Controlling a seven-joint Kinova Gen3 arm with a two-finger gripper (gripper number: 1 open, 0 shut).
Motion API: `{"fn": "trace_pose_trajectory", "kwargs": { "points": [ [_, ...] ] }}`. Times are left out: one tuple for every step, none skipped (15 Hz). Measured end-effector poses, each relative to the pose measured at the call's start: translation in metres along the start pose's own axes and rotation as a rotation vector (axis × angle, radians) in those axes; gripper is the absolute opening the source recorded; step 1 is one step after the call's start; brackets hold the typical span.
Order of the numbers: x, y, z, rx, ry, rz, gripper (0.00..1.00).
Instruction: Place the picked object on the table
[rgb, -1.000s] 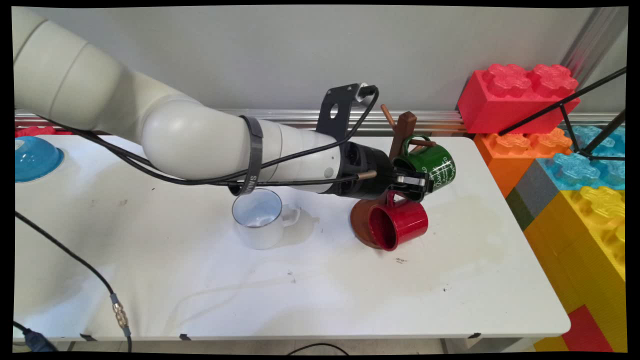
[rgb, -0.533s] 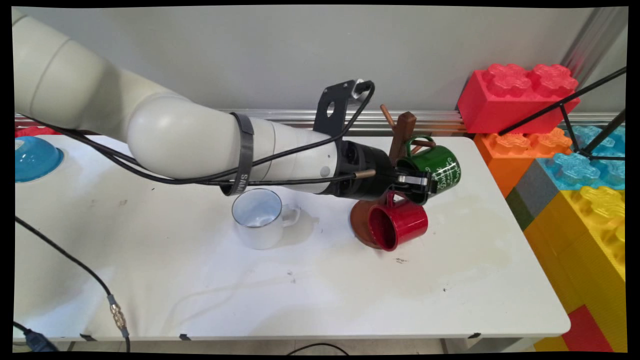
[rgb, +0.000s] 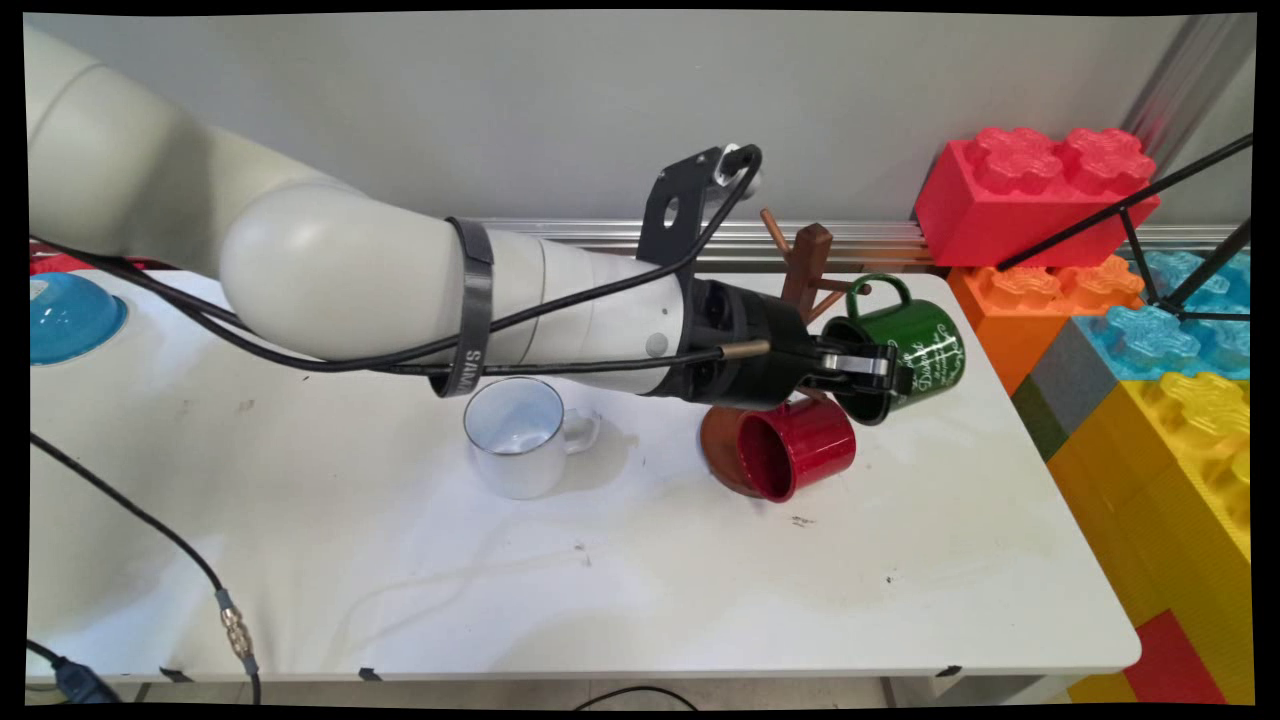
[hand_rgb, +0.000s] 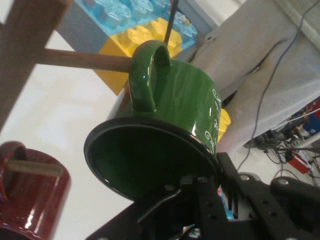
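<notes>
— Three mugs are seen in the main view on or over a white table (rgb: 900, 600), which is backed by a grey wall, with big toy bricks (rgb: 1040, 190) stacked at its 3 o'clock side. What is held?

— A green mug (rgb: 925, 345) is pinched at its rim by the gripper (rgb: 880, 368), just at 3 o'clock of the brown mug tree (rgb: 805, 265). A red mug (rgb: 800, 445) hangs low on that tree, at 6 o'clock of the gripper. A white mug (rgb: 520, 435) stands well apart at 9 o'clock, and a blue bowl (rgb: 65, 315) is set at the far 9 o'clock edge.

— And the hand view?

— The green mug's (hand_rgb: 165, 125) rim is clamped between the jaws; its handle is seen at the tip of a wooden peg (hand_rgb: 85, 60). The red mug (hand_rgb: 30, 195) is seen at 8 o'clock.
</notes>
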Motion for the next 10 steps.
{"fn": "trace_pose_trajectory", "kwargs": {
  "points": [
    [-0.001,0.003,-0.001,-0.009,-0.002,-0.002,0.00],
    [-0.001,0.008,-0.003,-0.020,-0.005,-0.004,0.00],
    [-0.002,0.012,-0.005,-0.032,-0.008,-0.005,0.00],
    [-0.002,0.014,-0.007,-0.040,-0.010,-0.004,0.00],
    [-0.002,0.016,-0.009,-0.045,-0.012,-0.004,0.00],
    [-0.001,0.018,-0.011,-0.050,-0.013,-0.003,0.00],
    [-0.001,0.019,-0.013,-0.055,-0.016,-0.001,0.00],
    [-0.001,0.020,-0.014,-0.057,-0.019,0.002,0.00],
    [0.000,0.021,-0.017,-0.061,-0.023,0.006,0.00],
    [0.001,0.021,-0.020,-0.063,-0.030,0.012,0.00]
  ]
}}
